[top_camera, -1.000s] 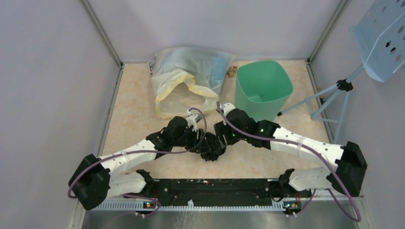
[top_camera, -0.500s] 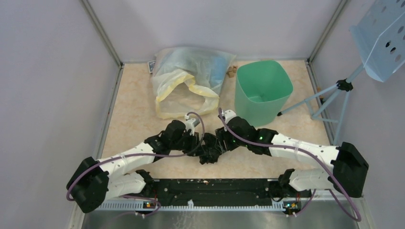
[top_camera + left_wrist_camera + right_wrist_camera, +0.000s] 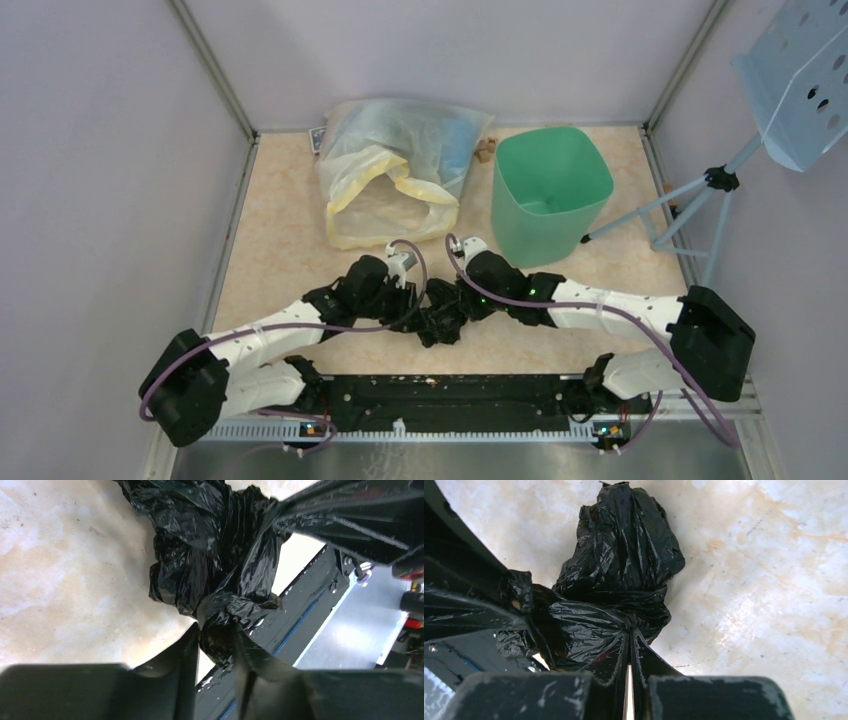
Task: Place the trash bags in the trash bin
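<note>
The trash bag (image 3: 438,322) is a crumpled, glossy black wad on the marble-look floor between my two grippers, near the front. In the left wrist view a twisted end of the bag (image 3: 210,555) sits between the fingers of my left gripper (image 3: 215,635), touching both, but it is partly open. In the right wrist view my right gripper (image 3: 630,630) is shut, with a fold of the bag (image 3: 619,570) pinched at its tips. The mint-green trash bin (image 3: 550,190) stands upright at the back right, apart from both grippers.
A large translucent yellowish bag (image 3: 395,180) with blue contents lies at the back, left of the bin. A pale blue perforated tray (image 3: 800,80) on a tripod (image 3: 680,215) stands at the right wall. A black rail (image 3: 450,390) runs along the near edge.
The right gripper has shut on the black bag and its arm has come lower. The left gripper stays at the bag, partly open around its twisted end.
</note>
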Tool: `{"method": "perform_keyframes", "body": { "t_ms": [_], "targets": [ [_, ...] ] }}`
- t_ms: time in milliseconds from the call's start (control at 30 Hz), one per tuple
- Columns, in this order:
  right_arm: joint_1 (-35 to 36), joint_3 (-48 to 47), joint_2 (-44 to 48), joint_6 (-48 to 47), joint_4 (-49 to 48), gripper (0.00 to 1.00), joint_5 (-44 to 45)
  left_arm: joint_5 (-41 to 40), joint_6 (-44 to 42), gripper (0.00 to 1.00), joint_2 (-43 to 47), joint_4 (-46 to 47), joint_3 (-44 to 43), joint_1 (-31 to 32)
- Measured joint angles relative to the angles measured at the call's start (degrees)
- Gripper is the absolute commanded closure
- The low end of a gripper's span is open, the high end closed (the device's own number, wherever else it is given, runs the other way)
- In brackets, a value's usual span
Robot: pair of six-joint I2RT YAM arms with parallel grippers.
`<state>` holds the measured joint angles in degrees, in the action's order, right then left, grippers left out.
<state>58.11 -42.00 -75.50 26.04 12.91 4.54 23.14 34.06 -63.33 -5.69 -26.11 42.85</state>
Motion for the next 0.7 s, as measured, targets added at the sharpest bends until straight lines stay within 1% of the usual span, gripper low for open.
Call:
{"method": "perform_keyframes", "body": {
  "t_ms": [67, 133, 233, 367, 433, 500, 567, 633, 700],
  "targets": [
    [0.00, 0.02, 0.63, -0.24, 0.74, 1.00, 1.27, -0.15, 0.26, 0.44, 1.07, -0.92, 0.00, 0.00],
    [0.00, 0.37, 1.97, -1.46, 0.55, 1.00, 1.57, -0.44, 0.70, 0.35, 3.37, -2.08, 0.00, -0.07],
    [0.02, 2.23, 4.85, -3.43, -0.44, 1.00, 0.90, -0.70, 2.23, 0.28, 9.16, -2.64, -0.02, -1.62],
    [0.02, 4.59, 7.06, -6.01, -1.27, 1.00, -1.79, -0.02, 3.98, 0.20, 14.64, -3.17, -0.70, -7.41],
    [0.20, 5.18, 7.08, -7.04, -1.44, 1.00, -3.04, 0.37, 4.55, 0.12, 15.26, -3.72, -1.68, -10.10],
    [0.74, 5.62, 7.08, -8.04, -1.60, 1.00, -4.00, 0.81, 5.18, 0.11, 15.15, -4.13, -2.78, -12.20],
    [1.81, 5.64, 6.67, -8.74, -1.88, 1.00, -4.31, 1.16, 5.46, 0.11, 14.45, -4.20, -3.50, -12.94],
    [2.91, 5.64, 6.14, -9.25, -2.47, 1.00, -4.42, 2.25, 5.62, 0.11, 12.35, -3.74, -4.17, -13.00],
    [4.17, 5.66, 5.46, -9.62, -3.39, 1.00, -4.46, 3.78, 6.32, 0.09, 9.31, -2.60, -4.24, -12.96]
  ]
}}
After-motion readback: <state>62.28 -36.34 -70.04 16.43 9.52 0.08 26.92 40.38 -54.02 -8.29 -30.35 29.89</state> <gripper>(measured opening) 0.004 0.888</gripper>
